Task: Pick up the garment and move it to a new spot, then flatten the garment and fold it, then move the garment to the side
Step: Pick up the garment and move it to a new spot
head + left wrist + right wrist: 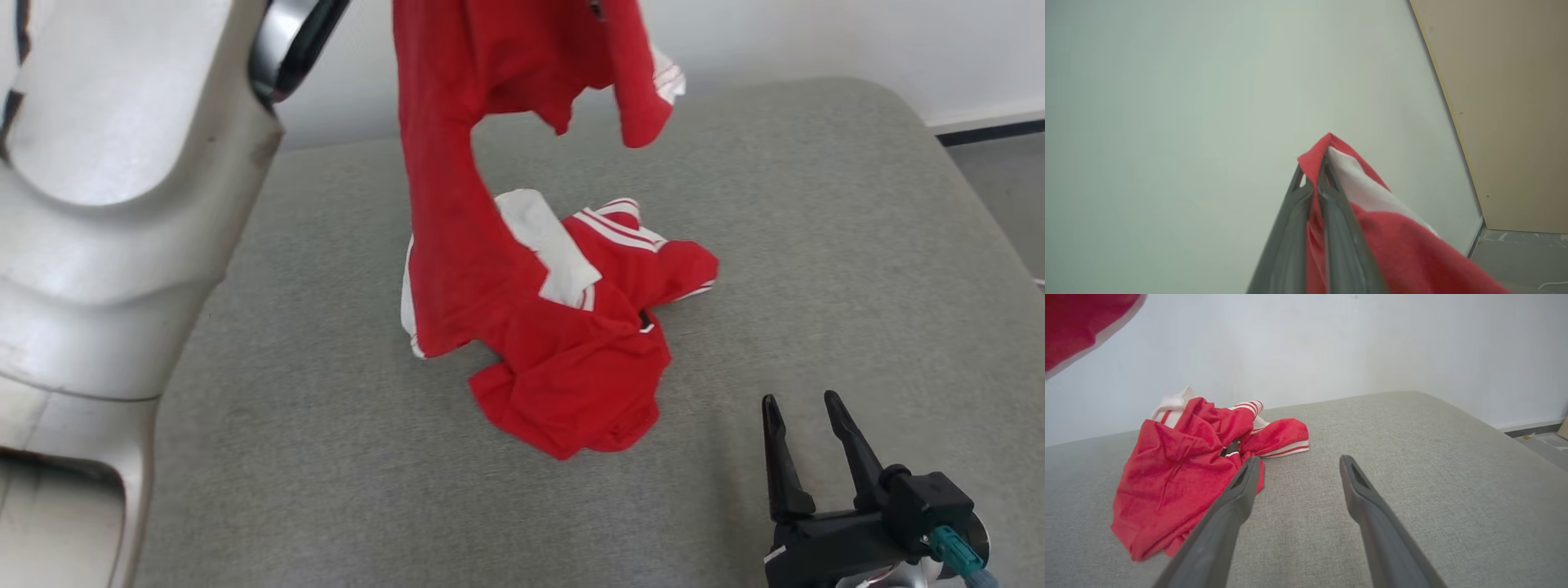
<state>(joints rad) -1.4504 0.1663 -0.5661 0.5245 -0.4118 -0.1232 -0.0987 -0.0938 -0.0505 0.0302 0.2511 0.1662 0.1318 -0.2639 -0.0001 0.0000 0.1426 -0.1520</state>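
Red shirt (571, 359) with white stripes and white panels, and you've got it up off the cushion (816, 245) right now. Your left claw (1314, 167) is clenched on a fold of it: in the left wrist view the two dark fingers (1290, 228) are pressed together with red and white cloth (1404, 245) squeezed between them and poking out past the tips, plain wall (1167, 122) behind. In the head view the shirt hangs down from the upper edge in a long red strip, with a sleeve flapping loose to its right. A second red garment sits bunched in a heap about mid-cushion, with a white panel and a striped cuff on top.

Your right claw (800, 400) is released, fingers spread wide, holding nothing, low over the grey cushion at the lower right and apart from the heap. From the right wrist view (1300, 459) the second garment lies ahead and to the left of the fingers, and a blurry red edge of the hanging shirt shows in the top left corner. Your pale left forearm (98, 245) takes up the left side of the head view.
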